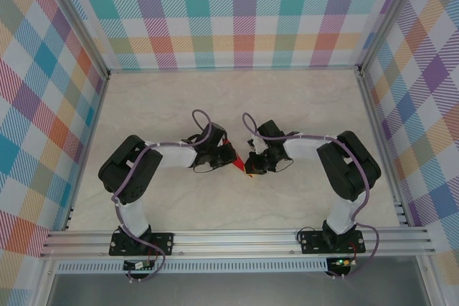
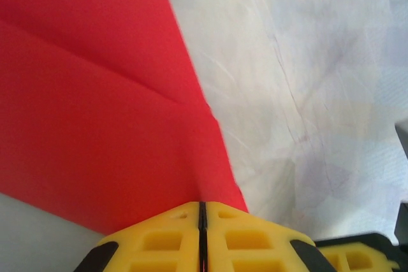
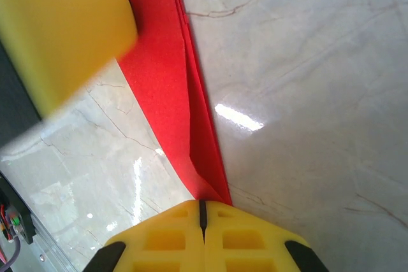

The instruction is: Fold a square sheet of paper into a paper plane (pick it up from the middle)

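Pale, marble-look table [image 1: 237,98] with thin brown veins carries the work, glossy enough to throw back a bright strip of light in the right wrist view. Walls [image 1: 244,12] of pastel plaid stand on three sides, and an aluminium rail [image 1: 237,238] runs along the near edge where both arms are bolted.

Seen from the left wrist, the left fingers [image 2: 166,240] are yellow and pressed flat together, with only a thin dark seam between them. The red paper [image 2: 95,93] runs right down to that seam, and they are pressing on top of it, sliding along it. From there it spreads up and to the left as a broad sheet, with a straight crease slanting across it and a clean diagonal edge against the table.

The right fingers [image 3: 166,240] are likewise closed tight, and the narrow end of the paper runs under their tips, which press it to the table. It widens away from them in several stacked folded layers. At the upper left of that view one yellow finger of the left arm, blurred, lies over the paper.

From above, the left arm [image 1: 168,152] and right arm [image 1: 308,147] bend inward and meet near the middle of the table. The paper shows between them as a small red wedge with its point toward the near edge.
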